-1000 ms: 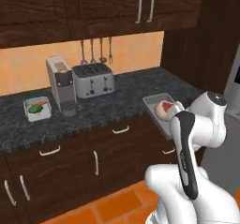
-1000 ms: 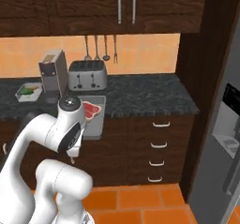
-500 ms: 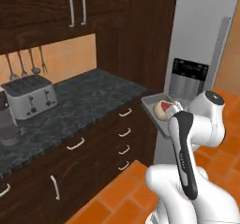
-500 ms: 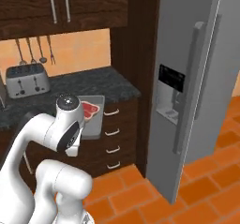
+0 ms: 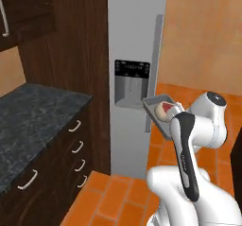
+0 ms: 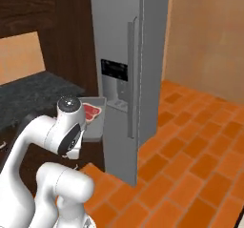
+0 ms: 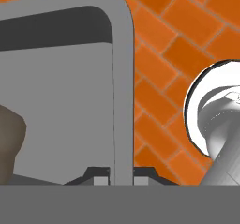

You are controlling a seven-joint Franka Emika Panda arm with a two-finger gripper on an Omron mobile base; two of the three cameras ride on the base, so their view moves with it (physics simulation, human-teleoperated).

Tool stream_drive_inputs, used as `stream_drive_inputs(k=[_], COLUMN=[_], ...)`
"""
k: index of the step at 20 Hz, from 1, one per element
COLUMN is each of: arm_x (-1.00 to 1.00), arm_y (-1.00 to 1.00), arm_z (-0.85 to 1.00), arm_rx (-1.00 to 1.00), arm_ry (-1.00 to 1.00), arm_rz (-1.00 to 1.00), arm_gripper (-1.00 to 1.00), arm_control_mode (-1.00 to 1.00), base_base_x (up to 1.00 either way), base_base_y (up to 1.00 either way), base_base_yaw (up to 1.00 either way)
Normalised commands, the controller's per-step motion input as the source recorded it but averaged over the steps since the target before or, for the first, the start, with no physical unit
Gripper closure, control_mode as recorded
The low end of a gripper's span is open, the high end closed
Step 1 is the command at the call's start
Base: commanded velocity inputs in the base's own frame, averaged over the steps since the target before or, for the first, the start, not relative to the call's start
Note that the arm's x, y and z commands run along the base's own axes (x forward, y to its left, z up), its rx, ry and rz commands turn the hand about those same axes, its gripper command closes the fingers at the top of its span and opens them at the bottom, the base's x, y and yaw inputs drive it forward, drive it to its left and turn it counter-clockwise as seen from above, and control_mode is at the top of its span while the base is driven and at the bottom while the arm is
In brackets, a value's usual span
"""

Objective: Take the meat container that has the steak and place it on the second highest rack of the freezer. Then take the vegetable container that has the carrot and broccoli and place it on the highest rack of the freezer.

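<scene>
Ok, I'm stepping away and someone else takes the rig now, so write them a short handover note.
Pincer: shut on the rim of the meat container, held up in front of the arm.
Steak lies inside it.
Freezer: door open, racks hidden.
Done: meat container picked up and carried to the freezer.
Left: get it onto the second highest rack, then fetch the vegetable container for the highest rack.
</scene>
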Motion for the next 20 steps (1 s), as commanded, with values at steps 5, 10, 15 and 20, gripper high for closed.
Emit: stream_drive_inputs(k=[5, 10, 15, 20], arm_x=[0.00, 0.00, 0.00, 0.00], arm_y=[0.00, 0.00, 0.00, 0.00], arm_z=[0.00, 0.00, 0.00, 0.00], arm_rx=[0.00, 0.00, 0.00, 0.00], arm_ry=[0.00, 0.00, 0.00, 0.00], arm_rz=[0.00, 0.00, 0.00, 0.00], arm_gripper=[1.00, 1.00, 1.00, 1.00], arm_control_mode=[1.00, 1.00, 1.00, 1.00], base_base_x=[0.11, 0.03, 0.13, 0.85], base_base_y=[-0.39, -0.47, -0.30, 0.07], base_base_yaw=[-0.58, -0.53, -0.43, -0.18])
